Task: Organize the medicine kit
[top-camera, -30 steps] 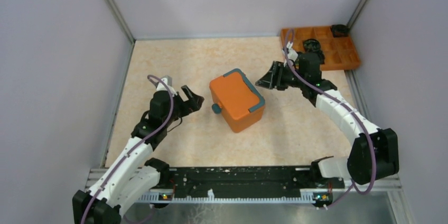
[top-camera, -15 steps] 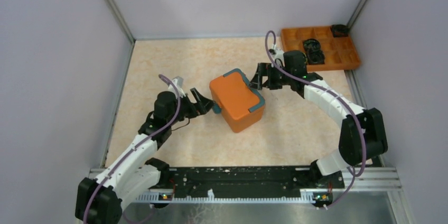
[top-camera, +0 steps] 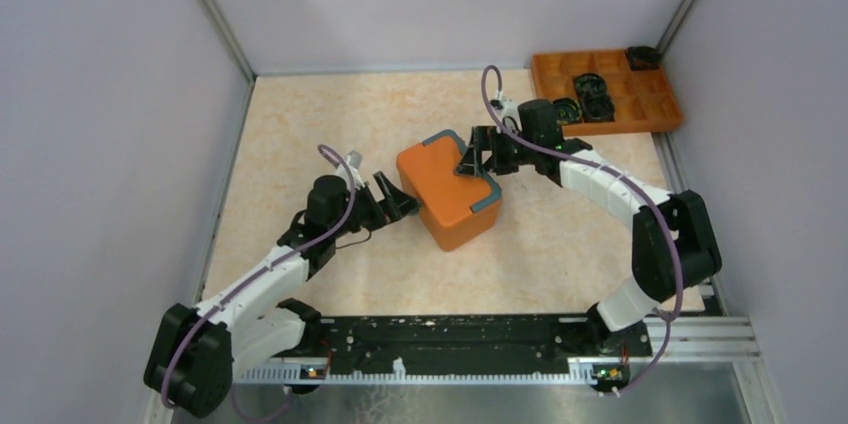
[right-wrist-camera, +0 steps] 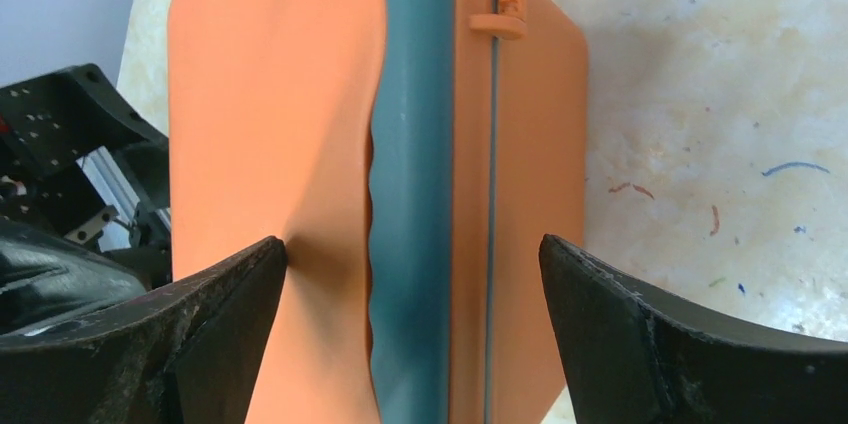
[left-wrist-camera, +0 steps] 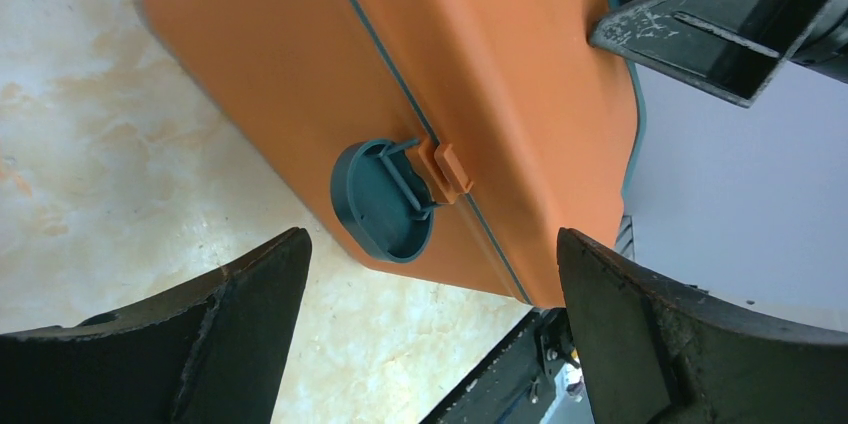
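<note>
The medicine kit (top-camera: pixel 447 193) is sitting just right of the frame's centre on the bench (top-camera: pixel 320 124), whose top is showing a beige, marbled pattern. It is one boxy case of smooth, glossy orange plastic with rounded corners, and it is sitting turned at an angle to the bench edges. A matte teal-grey band (right-wrist-camera: pixel 412 194) is running along one edge of its lid, and a thin teal seam is tracing the line where lid meets body. On the side facing lower left, one round teal latch knob (left-wrist-camera: pixel 382 201) is sticking out, with a small orange clip (left-wrist-camera: pixel 452 168) sitting right beside it on the seam.

The left tool (top-camera: pixel 395 202) is gaping wide, its two scuffed black fingers framing the knob without touching it. The right tool (top-camera: pixel 476 156) is also spread wide, holding nothing, and is hovering over the kit's upper-right edge. One of its fingers is hanging above the lid and the other beyond the box's side; I cannot tell whether it is touching.

In the upper right corner, one flat orange divided tray (top-camera: pixel 640 126) is lying with at least three black items in its compartments.
</note>
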Controlling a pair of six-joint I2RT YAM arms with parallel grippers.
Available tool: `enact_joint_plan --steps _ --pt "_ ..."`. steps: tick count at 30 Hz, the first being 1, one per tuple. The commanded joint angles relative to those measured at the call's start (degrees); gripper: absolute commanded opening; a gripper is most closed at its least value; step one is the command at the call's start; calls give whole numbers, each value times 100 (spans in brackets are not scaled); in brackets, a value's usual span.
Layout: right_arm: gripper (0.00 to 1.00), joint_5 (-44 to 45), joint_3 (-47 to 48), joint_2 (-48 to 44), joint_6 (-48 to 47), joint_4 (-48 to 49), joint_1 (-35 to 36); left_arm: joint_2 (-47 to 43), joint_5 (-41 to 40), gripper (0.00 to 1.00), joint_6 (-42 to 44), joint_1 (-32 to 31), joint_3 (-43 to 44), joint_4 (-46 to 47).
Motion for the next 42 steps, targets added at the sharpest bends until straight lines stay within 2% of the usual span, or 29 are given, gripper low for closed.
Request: enact_joint_plan --steps 1,13,21,39,42 --pt "95 118 207 211 -218 -70 190 193 9 99 -332 -153 -14 307" --pt "88 309 101 194 -96 -28 259 784 85 99 -348 -208 601 51" --pt "87 320 20 223 -63 29 275 541 -138 89 -162 -213 856 -446" --pt "84 330 113 488 -77 -51 395 484 -32 69 -88 -245 1037 -448" --pt "80 369 165 530 -127 -125 431 491 -12 66 -96 -260 1081 -441"
